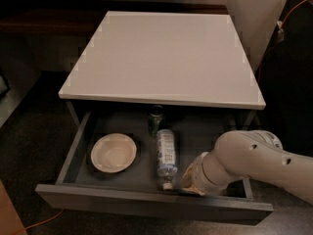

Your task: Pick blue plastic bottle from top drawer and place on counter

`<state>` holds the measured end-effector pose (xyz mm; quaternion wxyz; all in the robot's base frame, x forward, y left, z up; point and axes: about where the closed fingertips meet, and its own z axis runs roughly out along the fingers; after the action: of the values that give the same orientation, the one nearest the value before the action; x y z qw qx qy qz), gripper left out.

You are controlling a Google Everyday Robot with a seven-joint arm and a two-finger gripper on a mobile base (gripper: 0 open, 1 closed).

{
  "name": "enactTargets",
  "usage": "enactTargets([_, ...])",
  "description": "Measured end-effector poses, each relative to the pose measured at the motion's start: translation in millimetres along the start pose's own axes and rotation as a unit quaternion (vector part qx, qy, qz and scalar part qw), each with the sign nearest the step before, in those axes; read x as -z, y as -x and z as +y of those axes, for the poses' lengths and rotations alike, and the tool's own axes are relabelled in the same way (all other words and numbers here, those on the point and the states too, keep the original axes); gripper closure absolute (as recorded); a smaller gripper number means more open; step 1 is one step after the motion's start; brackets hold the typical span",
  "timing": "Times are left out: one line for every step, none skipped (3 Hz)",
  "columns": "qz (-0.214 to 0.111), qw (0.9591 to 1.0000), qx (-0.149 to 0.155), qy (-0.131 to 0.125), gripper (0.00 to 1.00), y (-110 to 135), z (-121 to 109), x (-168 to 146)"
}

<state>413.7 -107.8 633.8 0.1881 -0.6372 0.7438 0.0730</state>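
Note:
The top drawer (146, 204) stands pulled out under the white counter (164, 53). The blue plastic bottle (166, 156) lies on its side in the middle of the drawer, cap toward the front. A short dark green can (156, 119) stands just behind it, partly under the counter edge. My gripper (184, 185) is low inside the drawer at its front wall, just right of the bottle's cap. The thick white arm (249, 160) comes in from the right and covers most of it. It holds nothing that I can see.
A cream bowl (113, 152) sits in the left half of the drawer. The arm fills the drawer's right front corner. Dark floor surrounds the cabinet, with an orange cable (41, 223) at the lower left and a pale wall panel (254, 13) at the back right.

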Motion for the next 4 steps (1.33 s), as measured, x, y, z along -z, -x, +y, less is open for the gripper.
enactTargets([0.004,0.9999,0.013,-0.010,1.00,7,2,10])
enactTargets([0.023,0.9979,0.055,-0.024,0.82,23,-12,27])
enactTargets([0.053,0.9904,0.126,-0.024,0.53,41,-42,41])
enactTargets([0.070,0.9773,0.200,-0.006,0.21,57,-67,50])
